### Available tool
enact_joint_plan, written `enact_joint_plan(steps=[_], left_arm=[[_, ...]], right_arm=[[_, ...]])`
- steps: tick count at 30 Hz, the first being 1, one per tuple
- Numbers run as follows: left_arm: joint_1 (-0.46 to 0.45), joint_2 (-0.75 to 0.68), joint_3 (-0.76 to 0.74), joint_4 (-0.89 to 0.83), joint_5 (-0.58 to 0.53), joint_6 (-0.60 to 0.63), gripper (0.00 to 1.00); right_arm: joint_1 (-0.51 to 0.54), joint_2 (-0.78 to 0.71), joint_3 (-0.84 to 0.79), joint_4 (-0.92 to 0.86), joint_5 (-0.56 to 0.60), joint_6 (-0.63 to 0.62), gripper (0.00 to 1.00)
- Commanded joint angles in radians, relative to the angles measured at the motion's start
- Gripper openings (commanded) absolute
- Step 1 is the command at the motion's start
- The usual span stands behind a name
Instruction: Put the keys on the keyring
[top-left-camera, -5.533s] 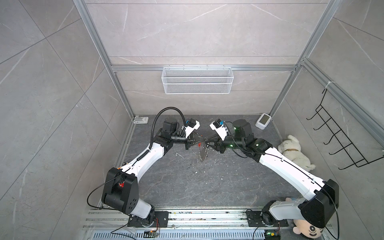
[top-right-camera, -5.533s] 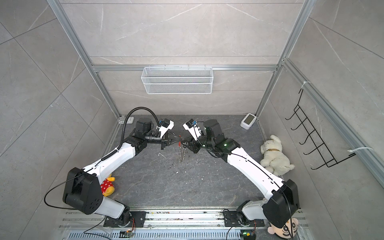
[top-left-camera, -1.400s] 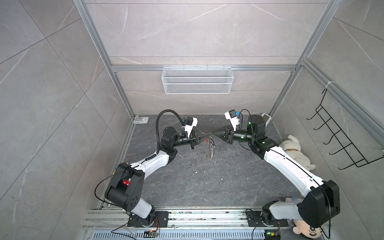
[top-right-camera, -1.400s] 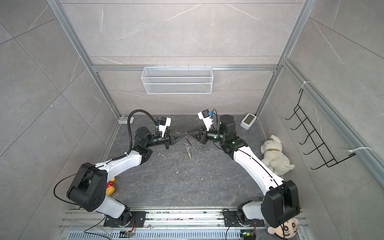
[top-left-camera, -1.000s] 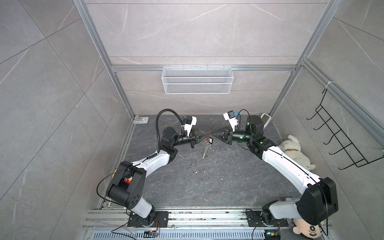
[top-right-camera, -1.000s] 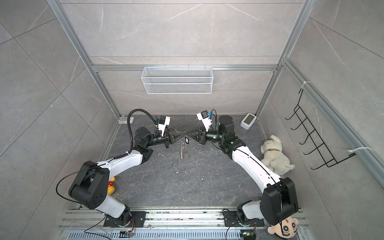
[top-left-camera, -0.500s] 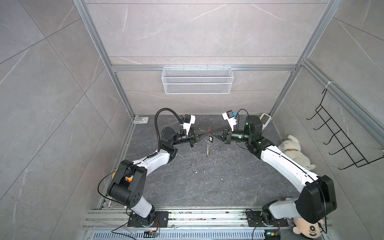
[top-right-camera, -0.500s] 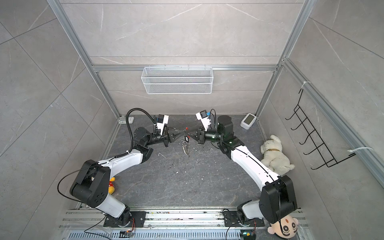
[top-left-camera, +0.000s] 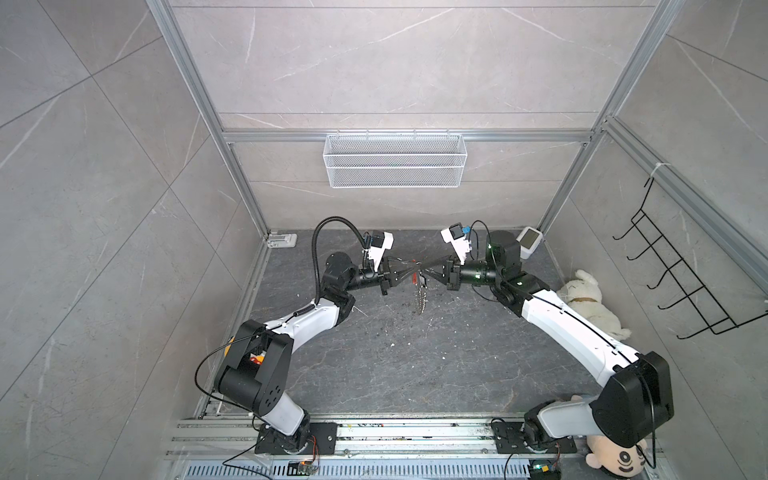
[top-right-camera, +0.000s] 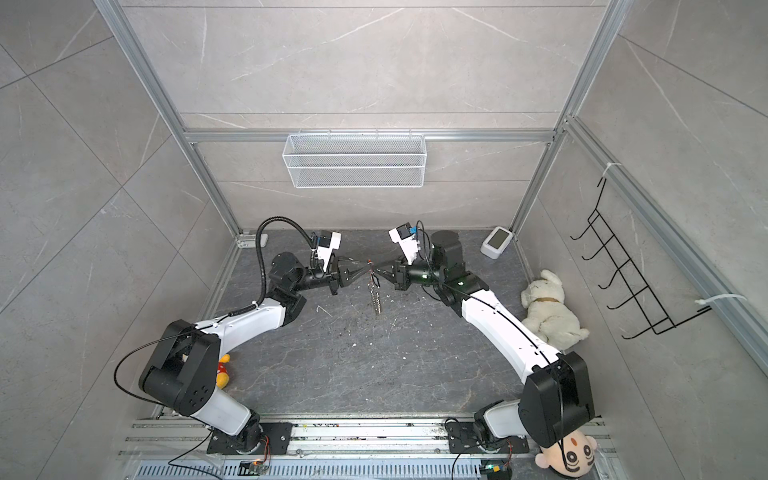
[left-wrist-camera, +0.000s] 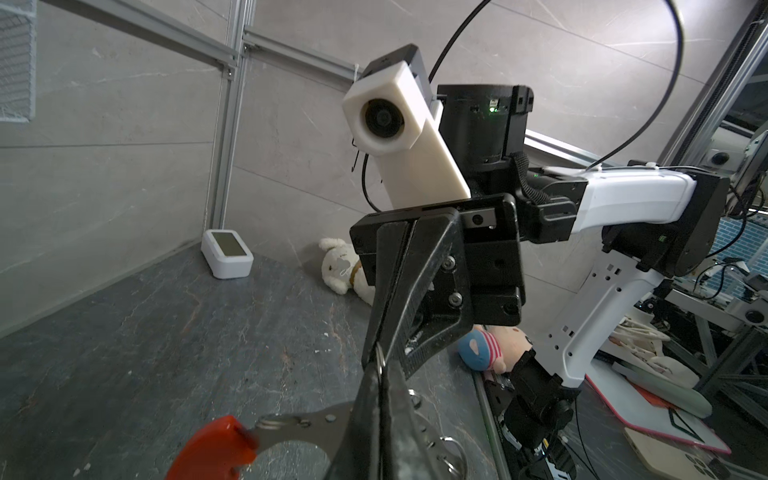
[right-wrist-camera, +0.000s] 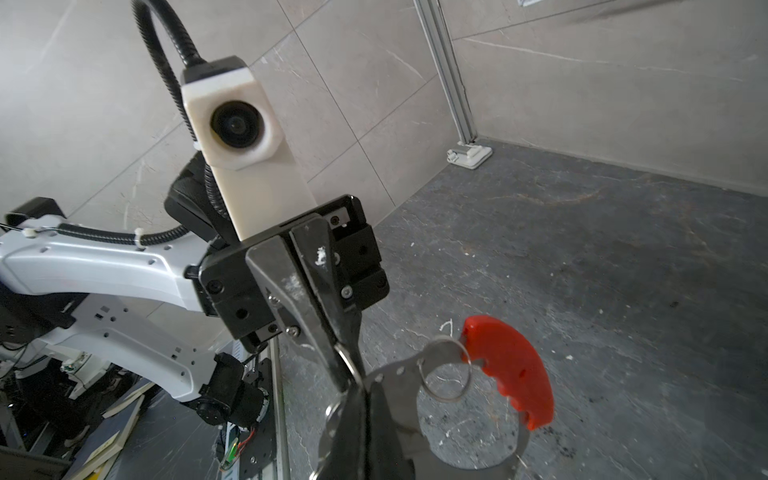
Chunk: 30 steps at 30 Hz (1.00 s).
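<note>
Left gripper (top-left-camera: 412, 272) and right gripper (top-left-camera: 427, 273) meet tip to tip above the far-middle floor (top-left-camera: 415, 365). Right is clamped on the keyring (top-left-camera: 419, 300); left apparently pinches it too, but the tips overlap. Open floor all round; plush dog (top-left-camera: 590, 303) at the right wall, well apart. Keyring: metal band, red grip (right-wrist-camera: 513, 370), silver bits hanging down.

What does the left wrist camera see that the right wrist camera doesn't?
Only the left wrist view shows the white plush dog and the little white screen box. Only the right wrist view shows the black bendy hose and the white corner bracket. Both show the keyring with its red bar, and the left gripper and right gripper meeting tip to tip.
</note>
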<state>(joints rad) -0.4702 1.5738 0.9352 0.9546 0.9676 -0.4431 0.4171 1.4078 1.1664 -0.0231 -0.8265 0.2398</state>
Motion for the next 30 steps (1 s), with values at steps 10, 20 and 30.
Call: enact_joint_plan(steps=[10,20,30], left_arm=[[0.052,-0.176,0.227,-0.947,-0.105,0.763,0.37],[0.044,-0.103,0.335,-1.126,0.03,0.875,0.33],[0.043,-0.039,0.434,-1.285,0.097,0.942,0.26]], right_arm=[[0.081,0.005,0.189,-0.43,0.323,-0.369,0.0],[0.17,0.029,0.24,-0.482,0.429,-0.457,0.0],[0.187,0.019,0.245,-0.482,0.383,-0.466,0.0]])
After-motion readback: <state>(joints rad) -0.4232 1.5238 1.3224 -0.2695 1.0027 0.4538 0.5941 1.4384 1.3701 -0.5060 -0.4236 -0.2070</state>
